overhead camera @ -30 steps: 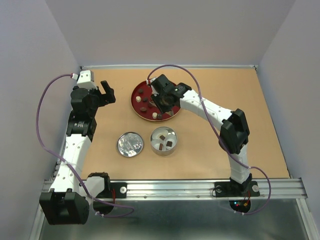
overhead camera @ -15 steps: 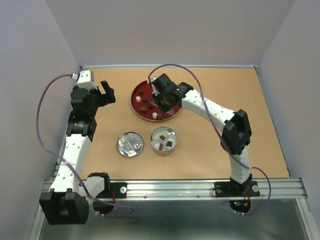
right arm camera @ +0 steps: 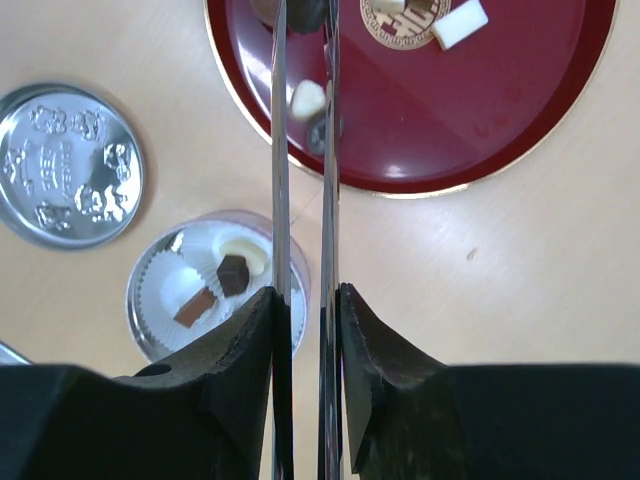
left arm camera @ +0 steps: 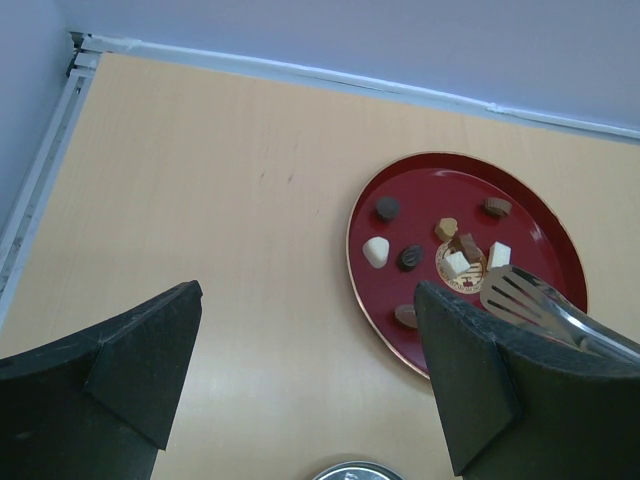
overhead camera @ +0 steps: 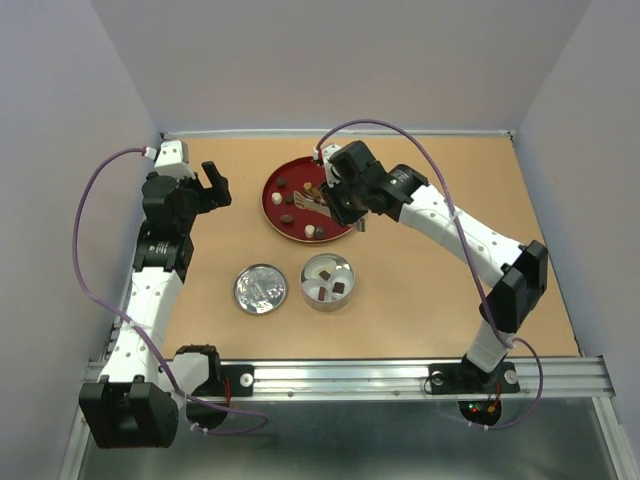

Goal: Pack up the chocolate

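The chocolate (left arm camera: pixel 410 257) lies mostly on the red plate (left arm camera: pixel 430 190), in the upper middle of the top view. It is small dark, brown and cream bits, spread over the plate's middle and left side. A few more bits sit in the white paper cups (right arm camera: pixel 165 288) inside the round tin (right arm camera: pixel 133 300), which stands below the plate with its silver lid (overhead camera: pixel 261 288) just to its left. The right gripper (right arm camera: pixel 305 330) is clenched on the long metal tongs (right arm camera: pixel 279 150), its two fingers pressing the thin arms close together. In the right wrist view the tongs run straight up from the jaws to the plate. One cream bit shows in the gap between the arms near the top of the frame. I cannot tell if the tongs touch it. The left gripper (left arm camera: pixel 300 370) is spread wide and holds nothing, and the chocolate is well apart from it, in the upper right of its own view.
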Controlling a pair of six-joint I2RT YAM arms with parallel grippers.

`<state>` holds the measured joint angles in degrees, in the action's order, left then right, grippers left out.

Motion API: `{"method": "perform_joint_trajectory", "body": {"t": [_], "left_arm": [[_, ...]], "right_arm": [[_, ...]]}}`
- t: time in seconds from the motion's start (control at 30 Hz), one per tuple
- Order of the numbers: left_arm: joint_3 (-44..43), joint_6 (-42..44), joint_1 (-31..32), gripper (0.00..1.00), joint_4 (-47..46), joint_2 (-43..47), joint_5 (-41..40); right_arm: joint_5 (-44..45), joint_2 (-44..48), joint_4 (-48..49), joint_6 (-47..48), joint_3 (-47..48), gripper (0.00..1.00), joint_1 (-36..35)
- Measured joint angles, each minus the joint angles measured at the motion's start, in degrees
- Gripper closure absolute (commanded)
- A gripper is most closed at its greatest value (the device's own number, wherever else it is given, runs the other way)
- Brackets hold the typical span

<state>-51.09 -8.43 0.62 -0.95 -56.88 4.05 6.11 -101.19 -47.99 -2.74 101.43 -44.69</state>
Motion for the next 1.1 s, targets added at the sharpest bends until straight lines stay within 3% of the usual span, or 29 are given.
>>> {"method": "perform_joint_trajectory", "body": {"t": [0.57, 1.1], "left_arm": [[0.0, 0.0, 0.0, 0.01, 0.0, -0.2, 0.0], [0.0, 0.0, 0.0, 0.01, 0.0, -0.3, 0.0]], "right_arm": [[-3.1, 13.8, -12.5, -3.7, -5.5, 0.69, 0.0], [-8.8, 18.1, -22.8, -6.3, -8.2, 0.70, 0.0]]}}
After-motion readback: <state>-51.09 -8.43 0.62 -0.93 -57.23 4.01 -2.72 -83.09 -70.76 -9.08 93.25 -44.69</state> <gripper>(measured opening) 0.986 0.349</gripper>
